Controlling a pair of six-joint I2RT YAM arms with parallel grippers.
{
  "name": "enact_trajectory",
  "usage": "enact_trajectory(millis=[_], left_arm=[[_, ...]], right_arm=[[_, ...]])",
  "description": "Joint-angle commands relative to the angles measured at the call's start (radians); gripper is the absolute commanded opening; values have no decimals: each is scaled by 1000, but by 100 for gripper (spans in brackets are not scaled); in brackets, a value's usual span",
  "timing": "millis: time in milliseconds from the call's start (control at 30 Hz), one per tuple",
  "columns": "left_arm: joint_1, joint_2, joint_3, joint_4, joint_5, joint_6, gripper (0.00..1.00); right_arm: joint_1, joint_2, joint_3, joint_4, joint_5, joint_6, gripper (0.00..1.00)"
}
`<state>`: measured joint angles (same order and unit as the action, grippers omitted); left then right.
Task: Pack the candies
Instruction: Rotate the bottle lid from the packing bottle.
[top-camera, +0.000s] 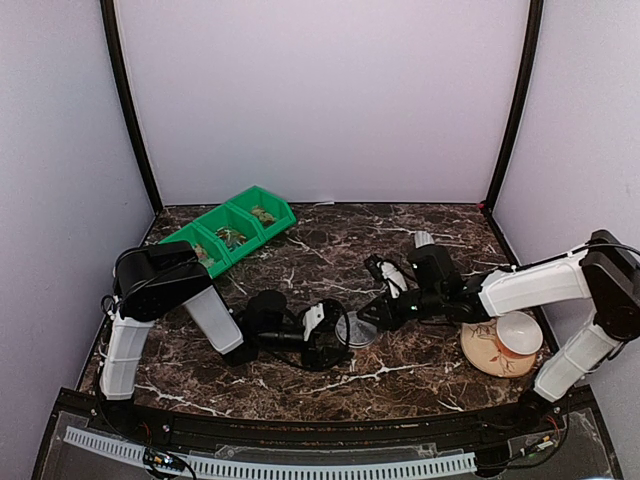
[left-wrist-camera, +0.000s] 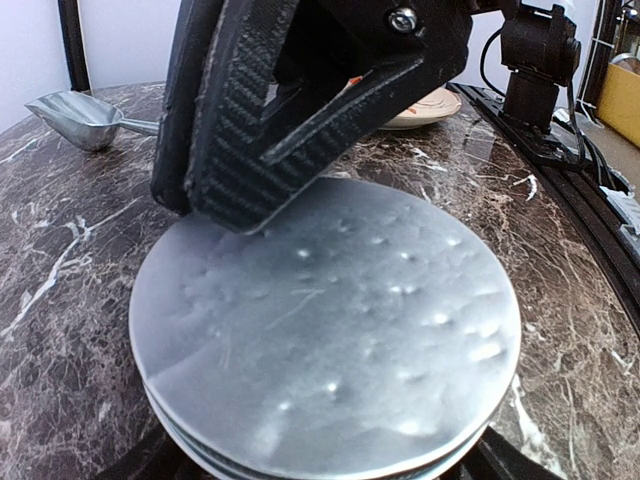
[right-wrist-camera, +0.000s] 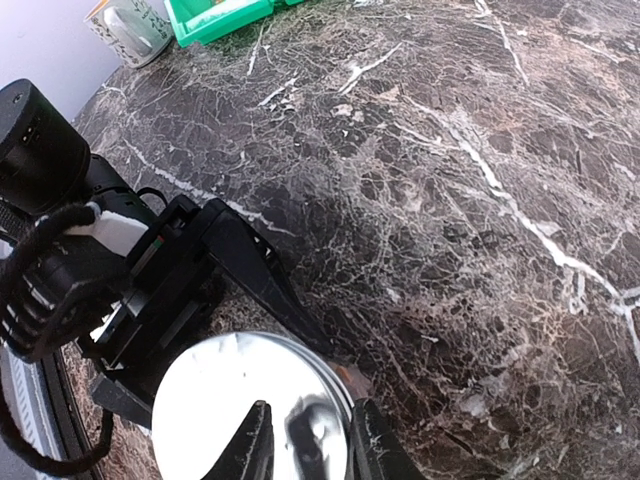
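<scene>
Left wrist: left claw (top-camera: 338, 338) clasps the round tin (left-wrist-camera: 330, 330); right claw (right-wrist-camera: 308, 425) nearly closed above it, hold unclear.

White links (top-camera: 530, 285), black joints (top-camera: 160, 280), black cables (right-wrist-camera: 30, 240); right tool (right-wrist-camera: 305, 440) black.

Table (top-camera: 330, 250) dark brown marble, white veins; bins (top-camera: 232, 230) at 10 o'clock bright green, candies (top-camera: 263, 214) inside dull yellow-brown; round tin (left-wrist-camera: 330, 330) plain silver, dimpled; scoop (left-wrist-camera: 75, 118) silver; plate (top-camera: 478, 352) at 4 o'clock cream, orange-brown marks; cup (top-camera: 520, 333) white
</scene>
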<state>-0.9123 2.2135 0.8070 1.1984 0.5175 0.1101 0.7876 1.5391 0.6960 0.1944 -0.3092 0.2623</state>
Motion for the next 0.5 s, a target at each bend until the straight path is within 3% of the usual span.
enact_trajectory(millis=[0,467], left_arm=[[12,15,-31,-128,-52,-61,78],[13,14,-31,-129,-83,-69,77]], right_arm=[[1,-40,-41,-30,-25,23,26],[14,-132,-127,-25,-43,86,19]])
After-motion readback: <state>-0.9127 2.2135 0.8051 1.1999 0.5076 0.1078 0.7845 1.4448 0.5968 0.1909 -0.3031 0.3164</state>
